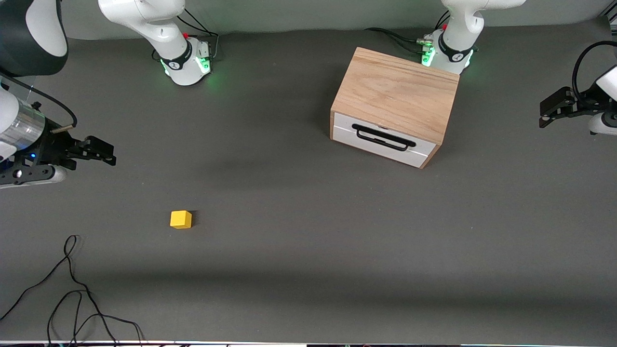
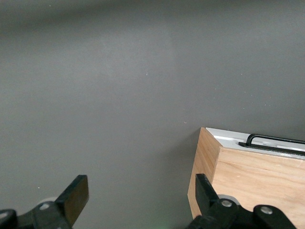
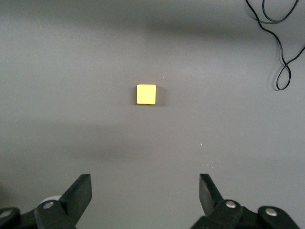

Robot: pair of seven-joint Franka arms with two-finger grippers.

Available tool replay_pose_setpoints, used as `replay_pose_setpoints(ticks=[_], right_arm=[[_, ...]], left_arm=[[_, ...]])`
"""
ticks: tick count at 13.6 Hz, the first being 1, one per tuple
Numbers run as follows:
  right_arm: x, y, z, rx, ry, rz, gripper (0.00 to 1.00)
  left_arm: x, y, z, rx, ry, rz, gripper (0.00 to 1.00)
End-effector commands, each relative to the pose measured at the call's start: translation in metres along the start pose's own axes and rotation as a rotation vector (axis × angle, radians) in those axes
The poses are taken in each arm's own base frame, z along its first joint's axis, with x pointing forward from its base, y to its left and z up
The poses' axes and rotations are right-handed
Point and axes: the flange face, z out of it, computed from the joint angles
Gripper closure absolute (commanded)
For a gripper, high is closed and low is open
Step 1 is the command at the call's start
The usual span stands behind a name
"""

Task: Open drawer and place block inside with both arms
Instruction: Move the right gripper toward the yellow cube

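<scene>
Block (image 1: 181, 219): small yellow cube, resting flat on the grey table (image 1: 299, 231), well apart from the wooden box (image 1: 397, 94), nearer the front camera than the box and toward the right arm's end. Untouched, nothing on or against it. Loose black cable (image 1: 72, 289) nearer the camera still, coiled by the table's near edge, well apart from the box.

Right gripper (image 1: 99, 150): up in the air over bare table at the right arm's end, well apart from the box; jaws spread wide in the right wrist view, fingers (image 3: 78, 195) holding nothing, block (image 3: 146, 94) centred between them, lower down on the table.

Drawer (image 1: 383, 140): fully shut, white front flush with the box, black bar handle (image 1: 383, 137) lying across it, facing the camera at a slight angle.

Left gripper (image 1: 554, 107): in the air beside the box, at the left arm's end; jaws apart and empty, fingers (image 2: 76, 198) framing a corner of the box (image 2: 248, 181) in the left wrist view, handle (image 2: 276, 140) visible.

Green-lit arm bases farthest off; left base (image 1: 446, 55) just beside the box, right base (image 1: 188, 62) well apart from it.
</scene>
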Motion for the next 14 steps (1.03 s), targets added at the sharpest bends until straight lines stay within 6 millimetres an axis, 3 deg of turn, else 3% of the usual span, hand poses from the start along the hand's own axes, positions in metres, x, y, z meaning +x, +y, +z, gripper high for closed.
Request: replay_pose_setpoints(ticks=[1, 6, 8, 14], right_arm=[[0.013, -0.006, 0.004, -0.005, 0.017, 0.009, 0.00], [0.045, -0.011, 0.070, -0.009, -0.028, 0.008, 0.00], [0.058, -0.021, 0.109, 0.005, -0.050, -0.001, 0.00], [0.079, -0.022, 0.217, 0.014, -0.027, 0.011, 0.00]], left_arm=[[-0.003, 0.000, -0.004, -0.001, -0.003, 0.012, 0.00], [-0.003, 0.000, -0.004, -0.001, -0.003, 0.012, 0.00], [-0.003, 0.000, -0.004, -0.001, -0.003, 0.012, 0.00], [-0.003, 0.000, -0.004, -0.001, -0.003, 0.012, 0.00]])
